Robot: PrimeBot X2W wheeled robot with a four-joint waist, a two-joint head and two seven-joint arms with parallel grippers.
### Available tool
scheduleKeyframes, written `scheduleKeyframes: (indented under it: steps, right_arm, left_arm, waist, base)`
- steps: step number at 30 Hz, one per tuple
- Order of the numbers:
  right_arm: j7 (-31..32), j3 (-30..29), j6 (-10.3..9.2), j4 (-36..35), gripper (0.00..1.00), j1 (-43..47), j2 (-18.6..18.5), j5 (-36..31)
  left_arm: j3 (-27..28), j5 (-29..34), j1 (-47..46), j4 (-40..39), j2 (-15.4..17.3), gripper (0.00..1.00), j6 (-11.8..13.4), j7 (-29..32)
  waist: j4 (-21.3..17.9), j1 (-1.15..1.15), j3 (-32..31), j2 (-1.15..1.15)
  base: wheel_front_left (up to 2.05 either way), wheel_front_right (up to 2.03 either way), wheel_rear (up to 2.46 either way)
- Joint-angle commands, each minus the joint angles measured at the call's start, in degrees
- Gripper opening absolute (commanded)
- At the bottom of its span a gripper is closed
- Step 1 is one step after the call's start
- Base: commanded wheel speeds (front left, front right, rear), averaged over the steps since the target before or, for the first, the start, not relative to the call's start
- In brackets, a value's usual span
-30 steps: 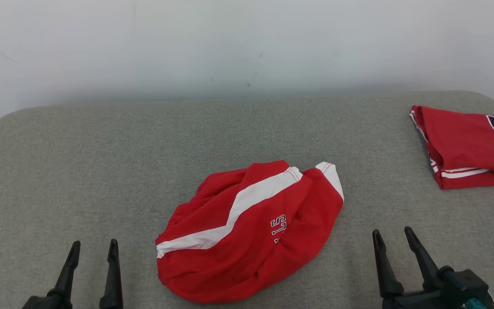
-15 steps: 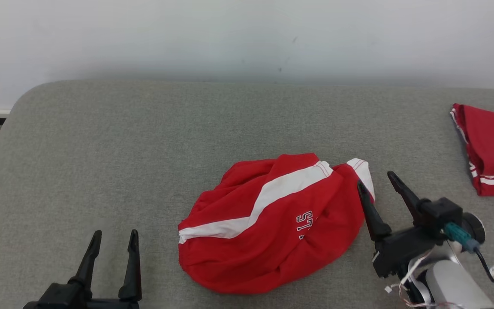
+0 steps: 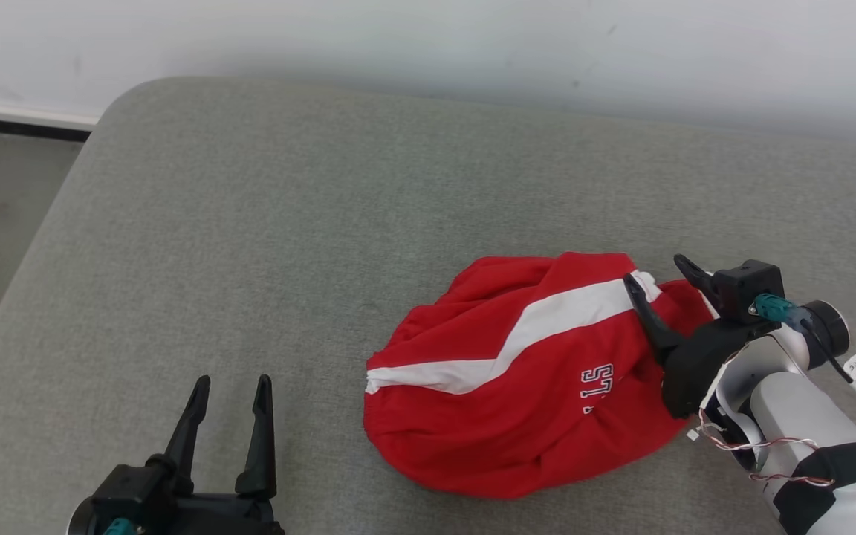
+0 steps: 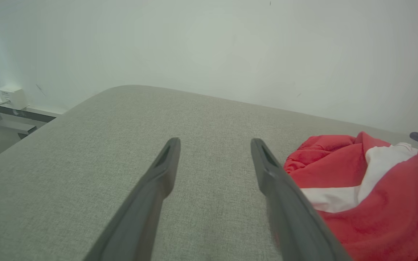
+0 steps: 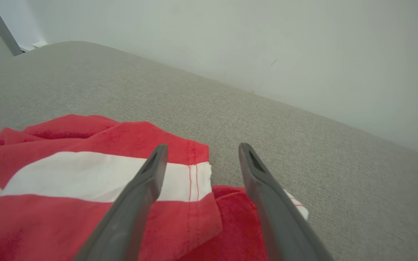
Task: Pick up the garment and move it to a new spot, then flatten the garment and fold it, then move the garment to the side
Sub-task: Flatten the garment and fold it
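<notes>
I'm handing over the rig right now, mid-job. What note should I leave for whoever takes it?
Left tool: open, empty, above the grey cushion, left of the garment.
Right tool: open, poised at the garment's right end by the white stripe; nothing gripped.
Garment: crumpled red heap on the cushion.
Done: nothing yet.
Left: grasp, move, flatten, fold, set aside.

The grey padded surface lies bare on its left and far parts, open to a pass; the crumpled red garment heaps up right of centre, with the right gripper spread-fingered over its far right corner; the wall closes the far edge; the left gripper faces bare fabric.
</notes>
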Motion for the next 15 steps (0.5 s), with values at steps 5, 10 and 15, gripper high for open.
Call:
scheduleKeyframes:
  steps: [5,10,15]
  right_arm:
    - [1.85,2.53,-0.18,4.3,1.0,-2.1,-0.86,3.09]
    - [1.77,5.14,-0.18,6.02,0.0,-2.86,-0.78,5.93]
    - [-2.0,6.98,-0.18,7.14,0.0,-4.8,-1.11,7.45]
  left_arm:
    - [-1.0,-0.92,-0.39,0.33,-0.02,1.0,0.86,0.0]
    - [-0.67,-1.07,-0.71,0.21,-0.03,1.0,0.95,0.0]
    - [0.49,-0.27,-0.88,0.24,-0.02,1.0,0.68,0.0]
  waist:
    - [2.54,-0.01,1.64,0.0]
    - [2.45,-0.01,1.81,0.0]
    - [0.7,-0.01,1.18,0.0]
  base:
    - [0.0,0.0,0.0]
    - [0.0,0.0,0.0]
    - [0.0,0.0,0.0]
